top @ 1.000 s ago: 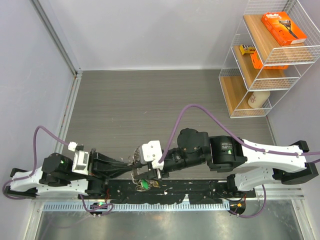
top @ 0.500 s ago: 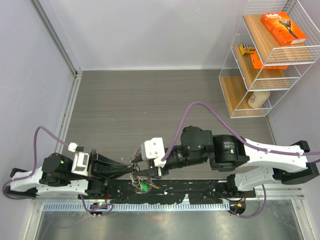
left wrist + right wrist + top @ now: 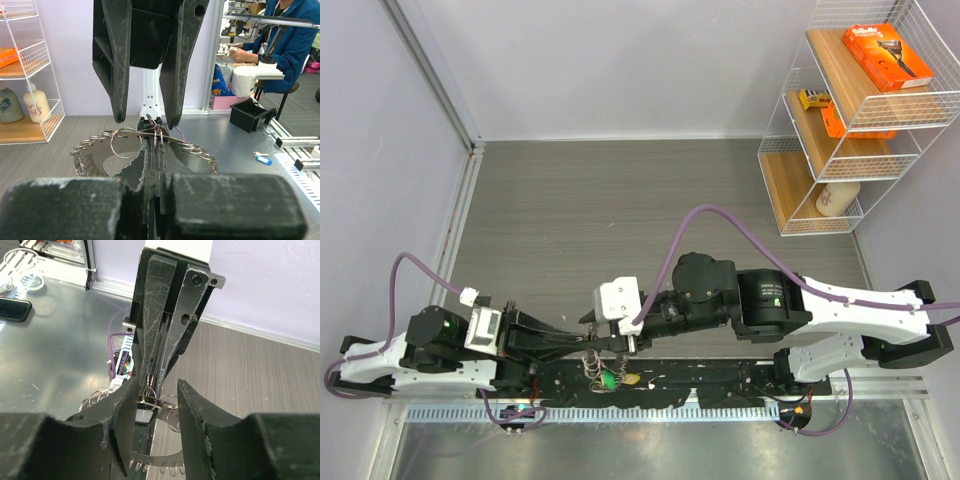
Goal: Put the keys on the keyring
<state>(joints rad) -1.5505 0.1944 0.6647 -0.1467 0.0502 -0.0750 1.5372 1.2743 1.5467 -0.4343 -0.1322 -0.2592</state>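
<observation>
My left gripper (image 3: 155, 141) is shut on the keyring (image 3: 125, 142), a thin silver band fringed with small split rings that fans out to both sides of its tips. In the top view the left gripper (image 3: 578, 338) meets my right gripper (image 3: 598, 334) above the table's near edge. Keys hang in a bunch under them, among them a brass-coloured key (image 3: 633, 379) and a green tag (image 3: 608, 378). My right gripper (image 3: 157, 385) is open. Its fingers (image 3: 119, 100) straddle the left gripper's tips (image 3: 151, 375) and hold nothing. A small ring (image 3: 150, 394) sits between them.
A black rail (image 3: 720, 372) with the arm bases runs along the near edge, right under the hanging keys. A wire shelf (image 3: 850, 110) with boxes and a bottle stands at the far right. The grey wood-grain tabletop (image 3: 620, 200) stretches behind the arms.
The right gripper's jaws opened a little and it shifted slightly left around the left gripper's tips. The hanging bunch sits a bit nearer the front edge. The left gripper stays shut.
</observation>
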